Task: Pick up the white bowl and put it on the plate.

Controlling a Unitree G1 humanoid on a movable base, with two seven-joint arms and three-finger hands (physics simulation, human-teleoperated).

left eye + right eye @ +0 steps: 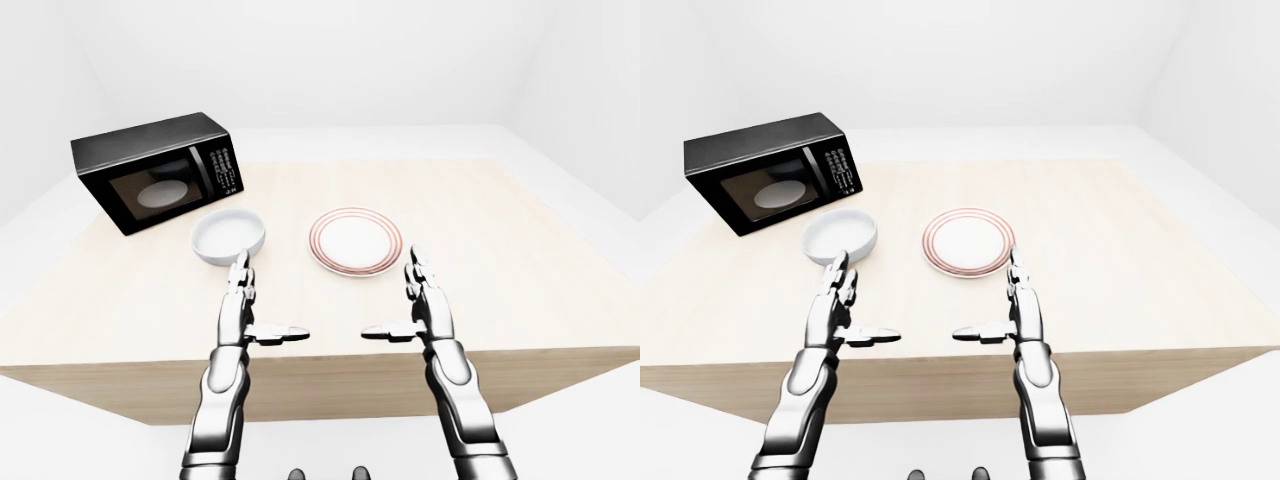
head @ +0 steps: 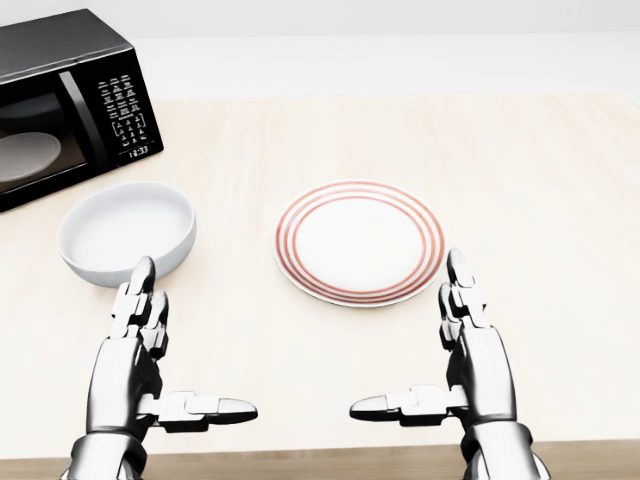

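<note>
The white bowl (image 2: 127,230) sits empty on the wooden table (image 2: 530,180), left of centre in the head view. To its right lies a white plate (image 2: 359,241) with red rings, nothing on it. My left hand (image 2: 165,365) hovers just below the bowl, fingers straight and thumb stretched sideways, open and apart from the bowl's rim. My right hand (image 2: 440,360) mirrors it below the plate's right edge, open too. Neither hand holds anything.
A black microwave (image 2: 65,105) with its door shut stands at the upper left, just above the bowl. The table's near edge (image 1: 330,365) runs under my wrists. White floor and walls surround the table.
</note>
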